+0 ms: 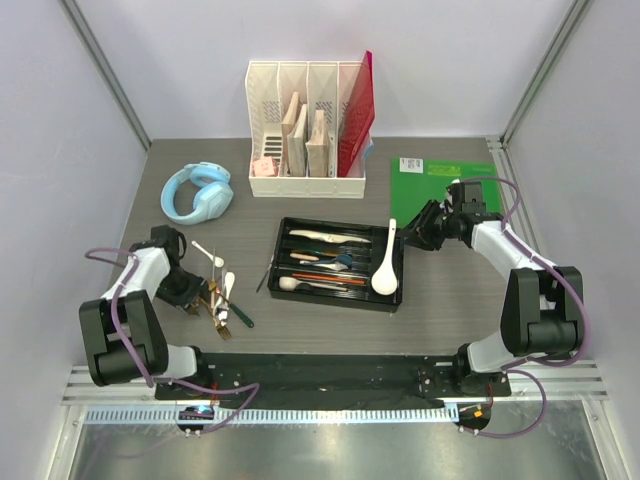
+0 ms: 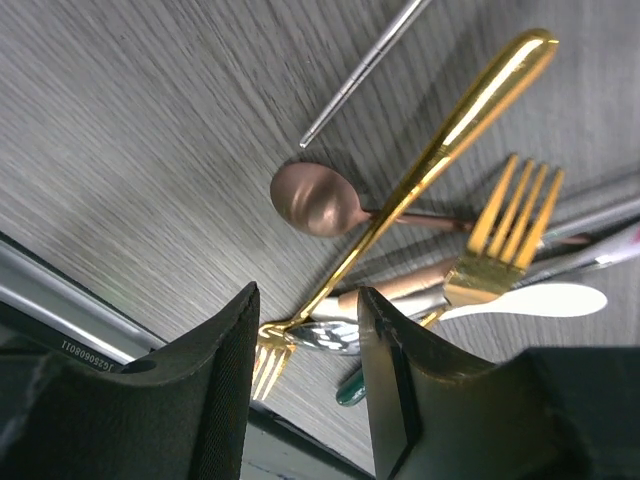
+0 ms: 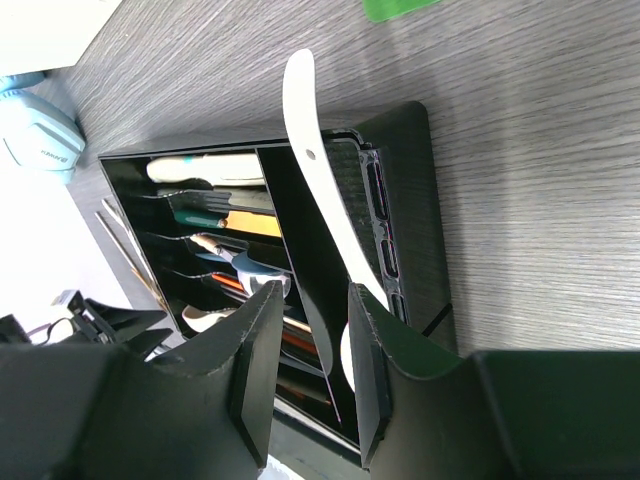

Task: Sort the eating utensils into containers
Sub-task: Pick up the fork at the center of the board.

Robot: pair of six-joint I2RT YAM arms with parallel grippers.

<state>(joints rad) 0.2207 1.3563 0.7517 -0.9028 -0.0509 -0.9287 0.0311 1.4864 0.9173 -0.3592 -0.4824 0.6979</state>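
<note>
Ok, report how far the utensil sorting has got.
Done: several utensils lie in the black tray, including the white soup spoon in its end compartment. In hand: nothing gripped; the left gripper hangs open over a gold fork in the loose pile, the right gripper open by the soup spoon. Left: that whole pile.

The left arm (image 1: 150,268) and the right arm (image 1: 497,245) are both wearing smooth white covers, with big round black joints in between. A thin purple cable (image 1: 100,254) is running along each arm in loose loops. The left gripper (image 2: 305,310) and the right gripper (image 3: 315,300) are each showing two thick black fingers (image 2: 215,390) with flat, slightly rough inner faces.
</note>
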